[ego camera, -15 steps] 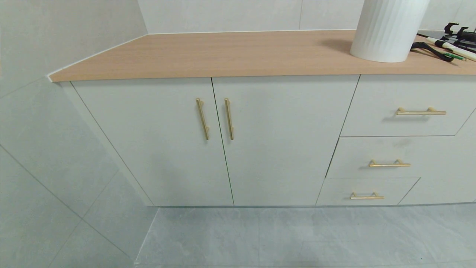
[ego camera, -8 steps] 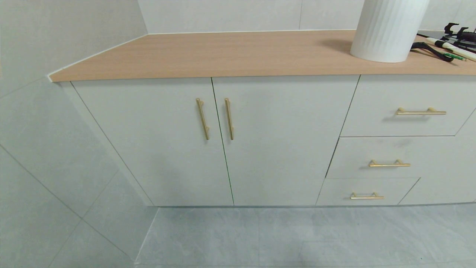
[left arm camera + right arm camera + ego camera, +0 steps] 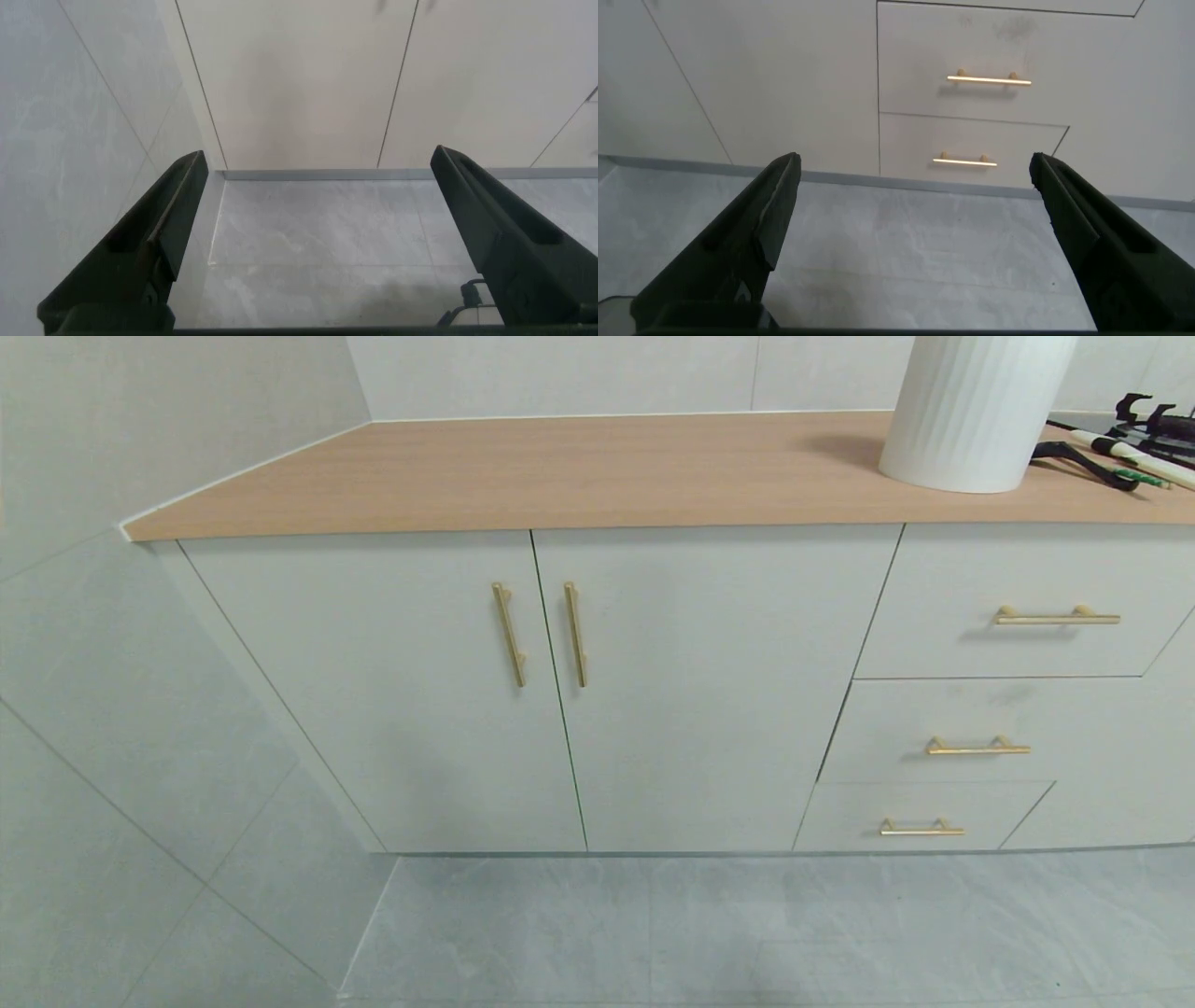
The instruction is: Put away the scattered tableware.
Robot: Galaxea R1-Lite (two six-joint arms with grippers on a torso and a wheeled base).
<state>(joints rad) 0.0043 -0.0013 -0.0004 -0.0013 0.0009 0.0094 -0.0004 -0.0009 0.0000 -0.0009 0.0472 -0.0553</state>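
Scattered utensils with black and white handles lie on the wooden countertop at the far right, beside a tall white ribbed container. My left gripper is open, high above the floor in front of the cabinet doors, holding nothing. My right gripper is open too, high above the floor, facing the two lower drawers with gold handles, and it holds nothing.
The white cabinet has two shut doors with vertical gold handles and three shut drawers to their right. A tiled wall closes in on the left. Grey floor tiles lie in front.
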